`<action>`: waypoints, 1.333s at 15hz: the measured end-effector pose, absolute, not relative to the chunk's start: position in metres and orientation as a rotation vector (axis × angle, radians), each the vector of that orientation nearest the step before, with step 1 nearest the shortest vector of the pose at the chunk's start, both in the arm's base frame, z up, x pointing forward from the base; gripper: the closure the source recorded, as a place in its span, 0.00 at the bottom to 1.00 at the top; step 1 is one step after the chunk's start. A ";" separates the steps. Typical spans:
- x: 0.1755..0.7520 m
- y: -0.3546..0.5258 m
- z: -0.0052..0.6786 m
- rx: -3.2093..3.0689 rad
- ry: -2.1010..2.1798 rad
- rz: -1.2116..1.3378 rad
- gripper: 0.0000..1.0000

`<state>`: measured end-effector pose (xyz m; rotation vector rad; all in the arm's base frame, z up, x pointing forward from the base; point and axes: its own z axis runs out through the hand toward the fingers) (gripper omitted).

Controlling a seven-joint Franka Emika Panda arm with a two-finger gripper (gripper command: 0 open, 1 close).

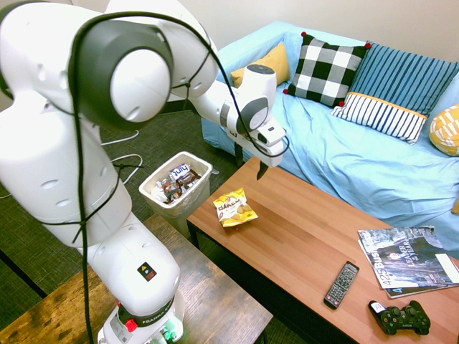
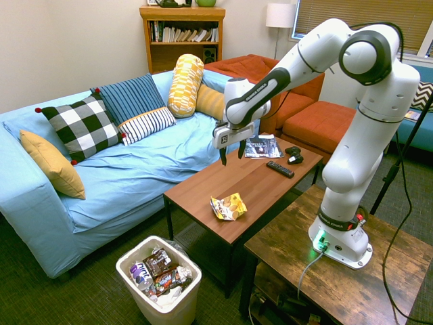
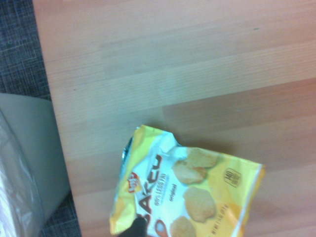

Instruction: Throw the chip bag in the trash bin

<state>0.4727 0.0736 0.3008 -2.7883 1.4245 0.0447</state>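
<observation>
Remote (image 1: 341,284), gamepad (image 1: 400,318), magazines (image 1: 409,270) on table (image 1: 301,229)

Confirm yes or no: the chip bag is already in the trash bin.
No, the chip bag lies flat on the wooden coffee table near its end, while the trash bin on the floor beside it holds other wrappers and a bottle.

Wrist view: chip bag (image 3: 185,192) cut off at bottom edge, small print unreadable; trash bin (image 3: 29,163) cropped at frame edge, blurred; first exterior view: magazine (image 1: 412,261) cropped at right edge.
</observation>
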 end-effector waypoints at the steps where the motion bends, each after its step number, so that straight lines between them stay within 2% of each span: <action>1: 0.483 0.082 0.286 -2.781 1.461 0.067 0.00; 8: 0.543 0.131 0.170 -2.822 1.566 0.226 0.00; 18: 0.531 0.145 0.110 -2.889 1.619 0.342 0.00; 19: 0.530 0.145 0.105 -2.895 1.619 0.350 1.00; 20: 0.528 0.147 0.100 -2.903 1.617 0.359 1.00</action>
